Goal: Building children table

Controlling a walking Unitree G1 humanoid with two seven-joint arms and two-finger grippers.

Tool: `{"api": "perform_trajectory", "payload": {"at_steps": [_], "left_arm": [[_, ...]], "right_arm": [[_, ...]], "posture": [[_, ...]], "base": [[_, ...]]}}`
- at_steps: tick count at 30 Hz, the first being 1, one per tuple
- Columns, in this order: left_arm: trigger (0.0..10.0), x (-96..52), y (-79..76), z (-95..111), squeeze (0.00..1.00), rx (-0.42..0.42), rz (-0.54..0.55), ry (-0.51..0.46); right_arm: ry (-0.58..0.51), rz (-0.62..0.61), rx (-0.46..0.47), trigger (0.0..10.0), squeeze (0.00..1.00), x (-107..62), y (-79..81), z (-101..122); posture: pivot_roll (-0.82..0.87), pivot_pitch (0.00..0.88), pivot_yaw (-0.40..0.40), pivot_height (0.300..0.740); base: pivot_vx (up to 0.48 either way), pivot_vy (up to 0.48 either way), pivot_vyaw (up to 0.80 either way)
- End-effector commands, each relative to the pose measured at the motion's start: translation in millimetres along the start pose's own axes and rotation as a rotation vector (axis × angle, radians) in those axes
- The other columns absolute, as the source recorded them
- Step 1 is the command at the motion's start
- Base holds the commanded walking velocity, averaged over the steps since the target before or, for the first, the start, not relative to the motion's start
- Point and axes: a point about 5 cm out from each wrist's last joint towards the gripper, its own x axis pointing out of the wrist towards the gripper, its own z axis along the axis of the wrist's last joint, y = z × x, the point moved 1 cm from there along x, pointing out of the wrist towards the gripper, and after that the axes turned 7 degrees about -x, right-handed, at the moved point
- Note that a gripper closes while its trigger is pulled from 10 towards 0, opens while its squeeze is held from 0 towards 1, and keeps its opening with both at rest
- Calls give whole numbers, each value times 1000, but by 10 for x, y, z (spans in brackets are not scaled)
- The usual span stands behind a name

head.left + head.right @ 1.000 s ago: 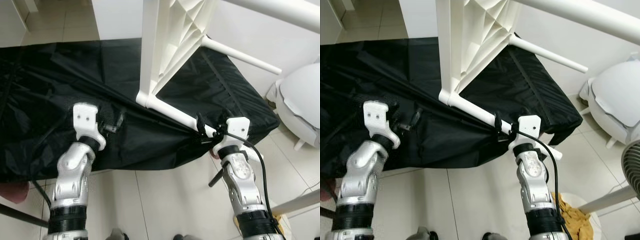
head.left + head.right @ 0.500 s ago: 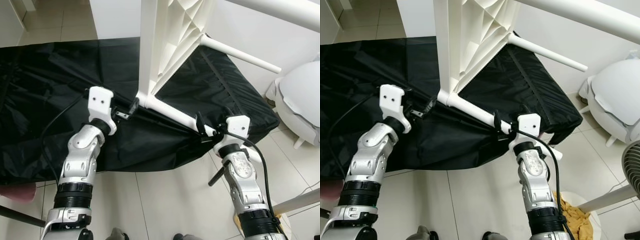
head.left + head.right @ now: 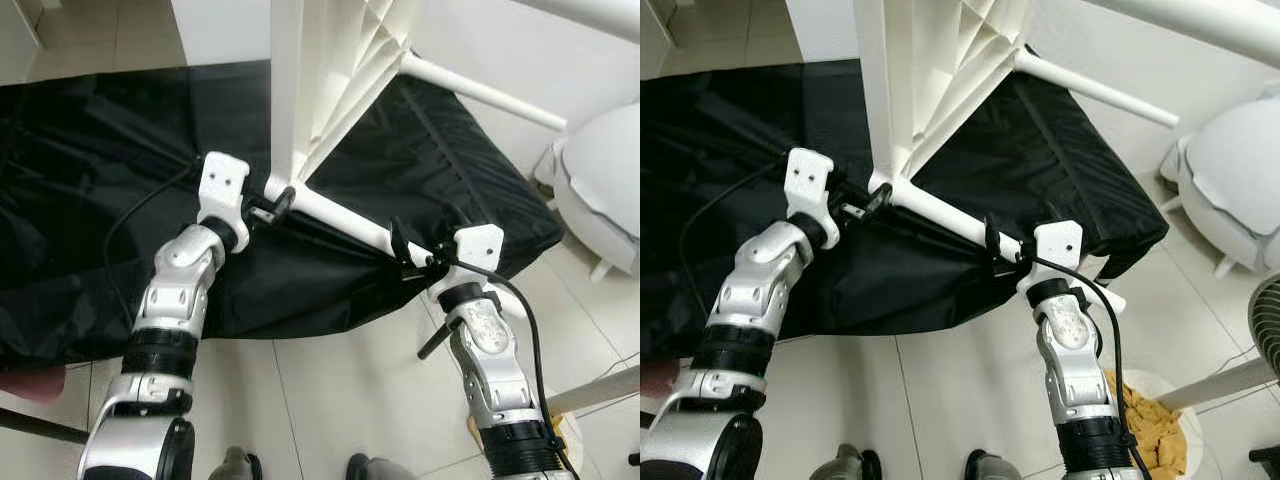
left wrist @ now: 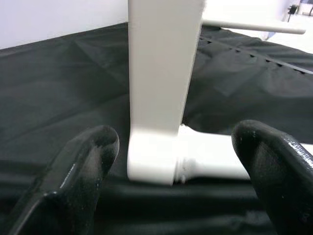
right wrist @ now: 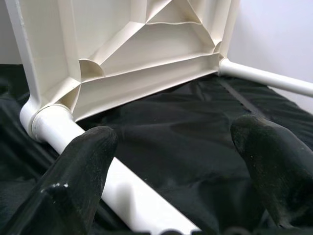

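Note:
The white children's table [image 3: 325, 80] stands on its edge on a black cloth [image 3: 90, 180], its ribbed underside toward the right. A white leg [image 3: 345, 218] runs from its lower corner toward me. My left gripper [image 3: 274, 203] is open at that corner; in the left wrist view the two fingers [image 4: 78, 181] flank the corner joint [image 4: 161, 159]. My right gripper [image 3: 404, 254] is open farther down the same leg. In the right wrist view the leg [image 5: 122, 193] passes close beside one finger [image 5: 80, 171]. A second leg [image 3: 480, 92] sticks out higher up.
The black cloth drapes over a low surface and hangs a little over its edge. A white rounded object [image 3: 600, 185] sits at the right, with a fan [image 3: 1267, 315] and a tub of yellow cloth [image 3: 1150, 425] near it.
My left gripper has moved right to the table's lower corner. The right gripper has stayed on the leg.

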Motion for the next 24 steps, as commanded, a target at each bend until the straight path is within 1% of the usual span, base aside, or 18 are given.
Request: {"api": "perform_trajectory", "payload": {"at_steps": [1, 6, 12, 15, 16, 18, 24], "left_arm": [[10000, 23, 108, -42, 0, -16, 108, 23], [10000, 96, 174, 19, 0, -10, 146, 26], [10000, 132, 229, 89, 0, 5, 170, 17], [10000, 91, 323, 136, 0, 23, 187, 0], [10000, 91, 323, 136, 0, 23, 187, 0], [10000, 30, 354, 157, 0, 33, 187, -23], [10000, -49, 344, 125, 0, 31, 177, -41]], "right_arm": [[11, 12, 18, 10000, 0, -38, 38, -3], [11, 6, 19, 10000, 0, -57, 43, 5], [13, -9, 19, 10000, 0, -50, 17, 17], [8, -20, 14, 10000, 0, -9, -19, 34], [8, -20, 14, 10000, 0, -9, -19, 34], [5, -32, 12, 10000, 0, 14, -47, 33], [-4, -48, 10, 10000, 0, 65, -80, 43]], "posture": [[-54, 201, 41, 740], [-66, 196, 49, 740], [-66, 189, 50, 740], [-58, 179, 53, 740], [-58, 179, 53, 740], [-45, 169, 52, 740], [-36, 152, 51, 740]], "base": [[0, 0, 0], [0, 0, 0], [0, 0, 0], [0, 0, 0], [0, 0, 0], [0, 0, 0], [0, 0, 0]]}}
